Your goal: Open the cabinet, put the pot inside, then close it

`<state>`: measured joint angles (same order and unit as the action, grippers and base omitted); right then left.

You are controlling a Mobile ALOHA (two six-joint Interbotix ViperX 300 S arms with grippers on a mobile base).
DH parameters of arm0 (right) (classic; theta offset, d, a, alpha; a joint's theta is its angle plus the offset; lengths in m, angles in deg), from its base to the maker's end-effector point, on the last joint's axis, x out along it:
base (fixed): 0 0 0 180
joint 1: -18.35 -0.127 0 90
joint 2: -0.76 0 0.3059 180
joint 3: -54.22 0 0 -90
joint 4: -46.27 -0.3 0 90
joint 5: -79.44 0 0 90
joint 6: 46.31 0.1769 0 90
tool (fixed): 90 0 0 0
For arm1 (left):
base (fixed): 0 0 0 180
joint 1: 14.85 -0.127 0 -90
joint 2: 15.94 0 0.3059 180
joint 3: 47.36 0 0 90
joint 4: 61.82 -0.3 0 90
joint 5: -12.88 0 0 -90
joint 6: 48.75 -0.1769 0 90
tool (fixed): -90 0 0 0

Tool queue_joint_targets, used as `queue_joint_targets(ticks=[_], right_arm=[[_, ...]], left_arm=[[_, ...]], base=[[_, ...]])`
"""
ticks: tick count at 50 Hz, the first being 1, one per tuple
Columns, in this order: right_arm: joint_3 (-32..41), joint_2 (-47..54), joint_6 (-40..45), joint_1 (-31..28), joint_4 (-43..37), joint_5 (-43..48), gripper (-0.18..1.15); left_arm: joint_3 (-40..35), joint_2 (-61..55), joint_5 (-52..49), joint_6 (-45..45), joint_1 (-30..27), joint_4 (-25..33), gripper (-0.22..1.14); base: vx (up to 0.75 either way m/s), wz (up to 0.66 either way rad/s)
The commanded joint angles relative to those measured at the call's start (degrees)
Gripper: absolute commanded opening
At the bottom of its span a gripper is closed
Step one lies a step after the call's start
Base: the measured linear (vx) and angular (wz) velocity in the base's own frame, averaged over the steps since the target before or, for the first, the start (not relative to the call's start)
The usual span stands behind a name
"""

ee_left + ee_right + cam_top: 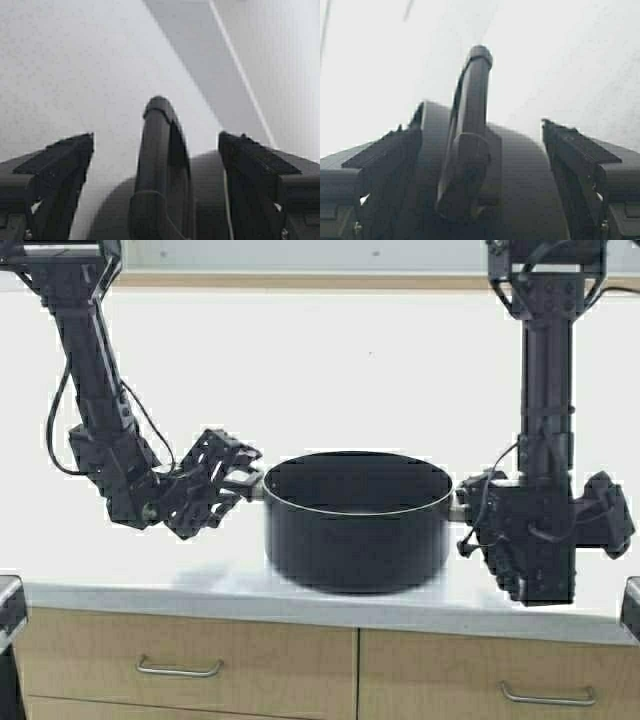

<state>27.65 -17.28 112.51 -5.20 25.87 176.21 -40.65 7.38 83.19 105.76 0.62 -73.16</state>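
Observation:
The black pot (355,530) stands on the white counter (300,360) near its front edge. My left gripper (246,480) is open around the pot's left loop handle. In the left wrist view the handle (160,165) stands between my fingers (65,165) with gaps on both sides. My right gripper (466,522) is open around the right loop handle. In the right wrist view that handle (470,130) also stands free between the fingers (580,160). The tan cabinet (270,660) below the counter has its drawers shut.
Curved metal pulls show on the left drawer (180,669) and the right drawer (548,696). The counter runs back to a pale wall (300,255). The counter's front edge (200,598) lies just under the pot.

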Motion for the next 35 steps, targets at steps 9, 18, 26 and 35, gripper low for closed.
queue_joint_targets(ticks=[9,18,26,35], right_arm=[[1.1,-1.1,4.5,0.1,0.1,0.5,0.41],[1.2,-1.3,5.8,0.1,0.0,0.5,-0.03],[0.9,-1.9,5.7,0.1,0.4,0.5,0.11],[-3.9,-7.4,5.5,-0.4,4.3,0.7,0.07]], left_arm=[[0.4,1.2,0.6,0.4,-0.1,-0.9,0.55],[1.1,1.4,0.6,1.2,-0.1,-0.4,-0.15],[1.8,1.9,0.7,1.2,0.0,-0.4,0.09],[7.6,5.8,2.9,0.5,0.6,-0.5,0.02]], base=[[0.00,0.00],[0.00,0.00],[0.00,0.00],[0.00,0.00]])
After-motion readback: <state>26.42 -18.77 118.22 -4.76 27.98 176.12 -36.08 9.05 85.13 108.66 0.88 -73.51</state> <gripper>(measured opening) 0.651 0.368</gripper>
